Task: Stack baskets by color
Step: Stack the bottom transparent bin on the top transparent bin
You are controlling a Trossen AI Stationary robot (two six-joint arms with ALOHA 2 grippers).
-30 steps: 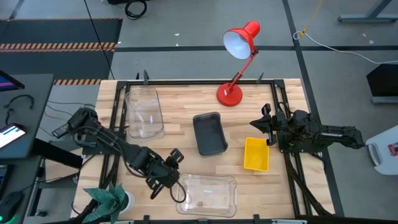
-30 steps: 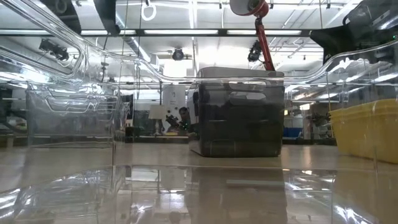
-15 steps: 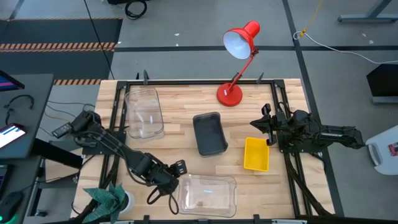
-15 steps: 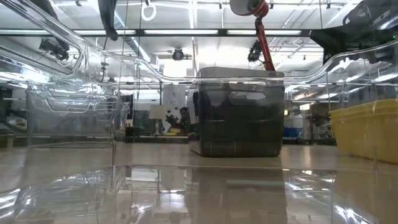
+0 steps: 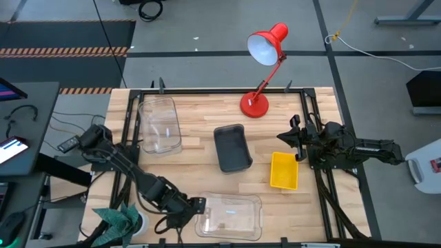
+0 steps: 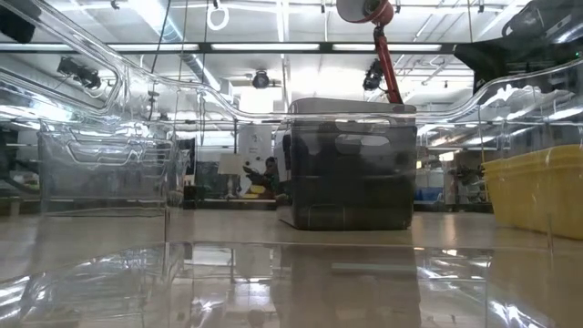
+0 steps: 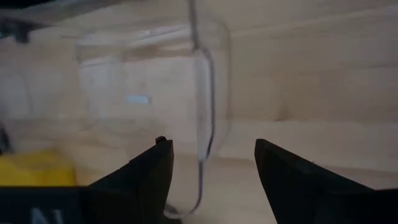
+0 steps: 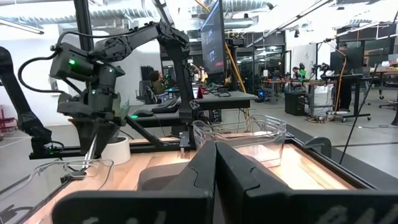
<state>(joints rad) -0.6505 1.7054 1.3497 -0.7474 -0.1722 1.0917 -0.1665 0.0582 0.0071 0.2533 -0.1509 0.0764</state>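
Note:
A large clear basket lies at the table's near edge, and a second clear one lies at the far left. A dark grey basket sits in the middle, with a yellow basket to its right. My left gripper is open at the near clear basket's left end. In the left wrist view its fingers stand on either side of that end's wall without touching it. My right gripper is shut and rests at the table's right side.
A red desk lamp stands at the far edge, its base on the table. A green plant in a white pot sits at the near left corner. Bare wood lies between the grey basket and the near clear one.
My left gripper has moved toward the table's near edge and slightly down, from over the near clear basket's far left corner to its left end. Its wrist has rolled as it went. The baskets have stayed where they were.

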